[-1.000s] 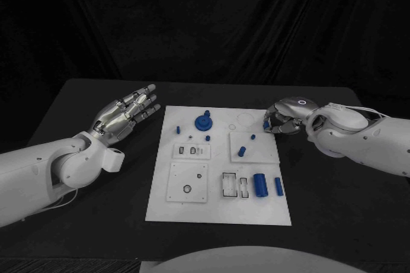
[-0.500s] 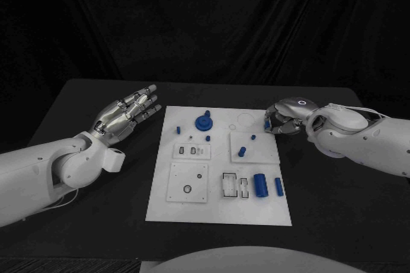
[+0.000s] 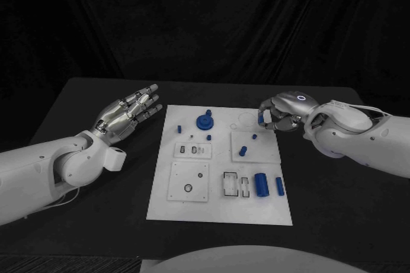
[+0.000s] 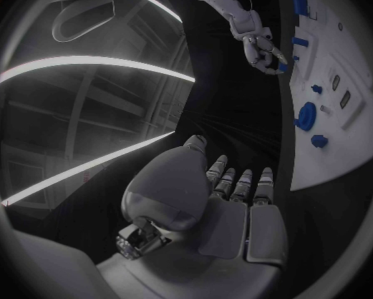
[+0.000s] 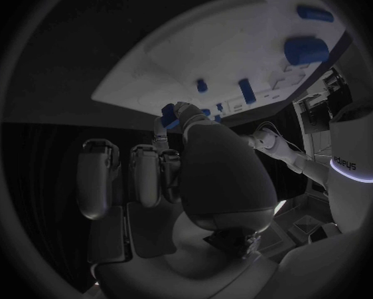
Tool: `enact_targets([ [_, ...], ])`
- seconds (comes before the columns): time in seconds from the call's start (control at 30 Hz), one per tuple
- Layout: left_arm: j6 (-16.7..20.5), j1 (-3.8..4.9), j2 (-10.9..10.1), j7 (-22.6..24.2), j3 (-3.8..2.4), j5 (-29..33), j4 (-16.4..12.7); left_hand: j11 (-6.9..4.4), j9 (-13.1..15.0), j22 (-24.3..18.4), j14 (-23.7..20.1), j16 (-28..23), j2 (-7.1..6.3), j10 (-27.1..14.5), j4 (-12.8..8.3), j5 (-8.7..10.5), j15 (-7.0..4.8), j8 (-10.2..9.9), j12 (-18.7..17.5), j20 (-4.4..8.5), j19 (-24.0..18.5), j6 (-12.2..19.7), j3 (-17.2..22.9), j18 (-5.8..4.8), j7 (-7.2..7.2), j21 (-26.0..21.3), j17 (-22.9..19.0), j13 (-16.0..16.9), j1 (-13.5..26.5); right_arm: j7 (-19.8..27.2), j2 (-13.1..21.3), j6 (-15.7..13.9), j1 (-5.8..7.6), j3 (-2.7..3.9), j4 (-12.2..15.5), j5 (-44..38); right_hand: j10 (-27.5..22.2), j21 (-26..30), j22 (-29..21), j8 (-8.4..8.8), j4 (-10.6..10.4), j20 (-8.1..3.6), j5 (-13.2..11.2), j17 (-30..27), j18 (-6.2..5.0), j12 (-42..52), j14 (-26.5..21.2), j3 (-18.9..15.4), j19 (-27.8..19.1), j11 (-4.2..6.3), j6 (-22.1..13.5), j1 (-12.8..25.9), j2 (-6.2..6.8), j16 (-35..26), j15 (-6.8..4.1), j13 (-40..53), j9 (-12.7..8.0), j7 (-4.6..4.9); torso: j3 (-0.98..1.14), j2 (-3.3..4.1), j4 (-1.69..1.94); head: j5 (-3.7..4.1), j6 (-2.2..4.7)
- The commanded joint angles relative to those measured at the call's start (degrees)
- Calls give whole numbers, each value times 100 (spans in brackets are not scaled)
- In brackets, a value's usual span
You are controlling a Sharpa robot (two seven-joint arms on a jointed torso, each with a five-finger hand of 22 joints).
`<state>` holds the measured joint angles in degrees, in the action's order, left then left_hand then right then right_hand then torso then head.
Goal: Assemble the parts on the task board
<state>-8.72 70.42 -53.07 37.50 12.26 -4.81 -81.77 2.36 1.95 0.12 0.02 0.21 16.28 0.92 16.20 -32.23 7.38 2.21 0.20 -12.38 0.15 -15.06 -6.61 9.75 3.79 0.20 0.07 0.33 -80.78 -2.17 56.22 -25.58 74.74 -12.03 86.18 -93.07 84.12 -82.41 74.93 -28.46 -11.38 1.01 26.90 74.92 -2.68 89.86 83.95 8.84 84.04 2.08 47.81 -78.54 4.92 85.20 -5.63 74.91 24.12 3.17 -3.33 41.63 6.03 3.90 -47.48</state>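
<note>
A small blue part [image 5: 168,116] is pinched by the right robot hand [image 3: 279,114] at the task board's [image 3: 218,211] upper right corner, seemingly awaiting insertion, while the left robot hand [image 3: 127,113] is held released.

- The left white arm [image 3: 42,169] comes in low, its forearm rising toward its silver many-fingered left hand [image 3: 127,113].
- That left hand lies flat and extended, palm turned sideways, fingers [image 4: 236,183] straight and slightly fanned, holding nothing.
- The right white arm [image 3: 363,140] reaches inward, its wrist bent down to the silver many-fingered right hand [image 3: 278,114].
- The right hand's fingers curl inward, and its thumb and a fingertip [image 5: 180,110] pinch a small blue piece [image 5: 169,117].
</note>
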Motion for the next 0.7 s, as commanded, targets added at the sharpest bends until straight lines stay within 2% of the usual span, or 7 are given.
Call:
enact_targets([
  [0.03, -50, -7, 24, 55, -5, 3, -3, 46, 7, -3, -2, -21, 7, -3, -4, -20, 29, 29, 20, -24, -5, -16, 36, -69, -3, -10, -7, 0, -48, -60, -25, -319, 150, 12, 301, -16, 588, 19, 1248, -25, 50, -38, 37, 613, 72, 14, 438, -2, 254, 31, 34, -9, -27, -15, -21, 1509, 89, -30, -1, 2, -3, 9, -19],
  [0.17, -39, -7, 61, 82, -5, 3, 1, 46, 7, -3, -2, -21, 7, -3, -4, -20, 29, 29, 20, -24, -5, -16, 36, -69, -3, -10, -7, 0, -48, -66, -199, -110, 233, 12, 489, -16, 588, 19, 1248, -26, 56, -39, 36, 603, 72, 14, 436, 2, 254, 28, 31, -14, -27, -21, -21, 1509, 92, -31, -8, -5, 1, -2, -9],
  [0.3, -47, -7, 78, 92, -5, 3, 1, 48, 7, -2, -2, -21, 7, -4, -4, -21, 27, 28, 19, -24, -4, -10, 37, -69, -3, -9, -7, 0, -48, -66, -423, 112, 211, 12, 498, -16, 588, 39, 1241, -36, 68, -38, 10, 584, 67, 14, 433, 10, 246, 22, 29, -18, -31, -31, -16, 1509, 102, -22, -5, 2, 5, -41, -10],
  [0.47, -48, -7, 79, 115, -5, 3, -9, 51, 7, -2, -2, -21, 7, -5, -5, -22, 27, 29, 19, -24, -4, -16, 39, -69, -2, -9, -7, 0, -48, -49, -685, 329, 61, 12, 481, -66, 588, 77, 1228, -58, 105, -33, -34, 562, 58, 14, 430, 36, 232, 12, 29, -43, -47, -42, -7, 1509, 123, -8, -26, -2, 55, -43, -28],
  [0.57, -36, -7, 67, 134, -5, 3, -1, 52, 7, -2, -2, -21, 7, -5, -5, -22, 26, 28, 19, -24, -3, -12, 41, -69, 0, -8, -7, 0, -49, -81, -868, 379, -20, 12, 423, -240, 588, 78, 1228, -59, 112, -32, -46, 558, 58, 14, 430, 37, 232, 7, 26, -42, -44, -44, -4, 1509, 126, -3, -19, 14, 50, -47, -21],
  [0.6, -36, -7, 64, 135, -5, 3, 4, 52, 7, -2, -2, -21, 7, -5, -5, -22, 26, 28, 19, -24, -3, -12, 41, -69, 0, -8, -7, 0, -49, -98, -925, 392, -40, 12, 399, -282, 588, 79, 1228, -57, 118, -30, -61, 557, 58, 14, 430, 36, 232, 2, 16, -37, -38, -44, -2, 1509, 128, 3, -10, 19, 40, -55, -24],
  [0.7, -42, -7, 64, 141, -5, 3, 11, 52, 7, -2, -2, -21, 7, -5, -5, -22, 26, 28, 19, -24, -3, -12, 41, -69, 0, -8, -7, 0, -49, -172, -1091, 439, -94, 13, 339, -371, 588, 91, 1224, -51, 123, -28, -73, 546, 55, 14, 428, 36, 228, -5, 0, -28, -34, -49, 3, 1509, 128, 12, -17, 20, 53, -41, -46],
])
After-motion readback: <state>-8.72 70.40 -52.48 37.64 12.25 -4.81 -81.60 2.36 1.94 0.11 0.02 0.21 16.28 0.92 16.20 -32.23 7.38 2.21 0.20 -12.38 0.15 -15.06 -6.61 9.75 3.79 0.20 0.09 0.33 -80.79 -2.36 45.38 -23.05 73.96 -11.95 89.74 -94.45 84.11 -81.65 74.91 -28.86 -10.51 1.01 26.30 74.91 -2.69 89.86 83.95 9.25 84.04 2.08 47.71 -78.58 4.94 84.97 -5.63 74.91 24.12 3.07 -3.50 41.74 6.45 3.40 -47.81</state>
